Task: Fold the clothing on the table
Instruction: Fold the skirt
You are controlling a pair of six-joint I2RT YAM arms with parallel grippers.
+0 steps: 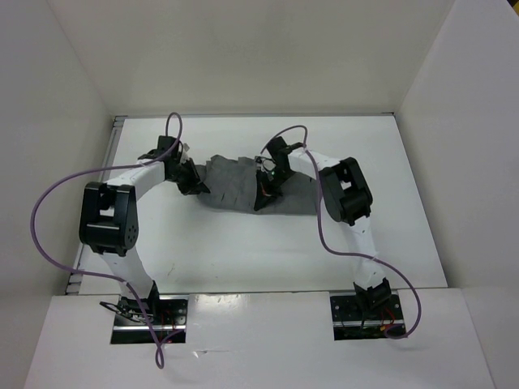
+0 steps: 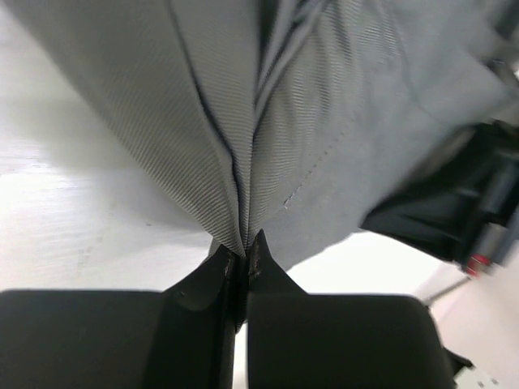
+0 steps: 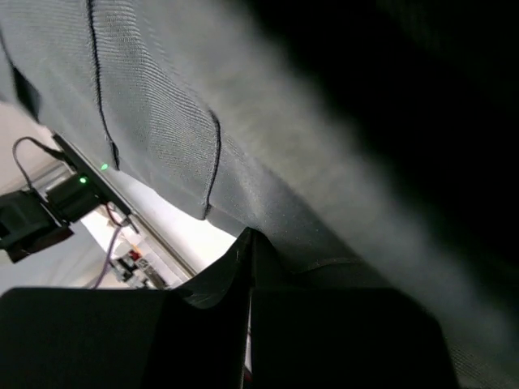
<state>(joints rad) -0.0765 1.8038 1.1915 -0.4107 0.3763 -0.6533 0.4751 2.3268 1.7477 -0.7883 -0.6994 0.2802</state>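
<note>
The dark grey clothing (image 1: 235, 185) lies bunched on the white table (image 1: 243, 251), between my two arms. My left gripper (image 1: 195, 185) is at its left end. In the left wrist view that gripper (image 2: 243, 253) is shut, pinching a pleated fold of the clothing (image 2: 324, 121) that rises off the table. My right gripper (image 1: 263, 194) is over the garment's middle. In the right wrist view its jaws (image 3: 250, 239) are shut at an edge of the clothing (image 3: 162, 121), which drapes across the fingertips; the upper right of that view is dark and blurred.
White walls (image 1: 73, 97) bound the table on the left, back and right. Purple cables (image 1: 49, 203) loop from both arms. My right arm's black housing (image 2: 454, 211) shows close by in the left wrist view.
</note>
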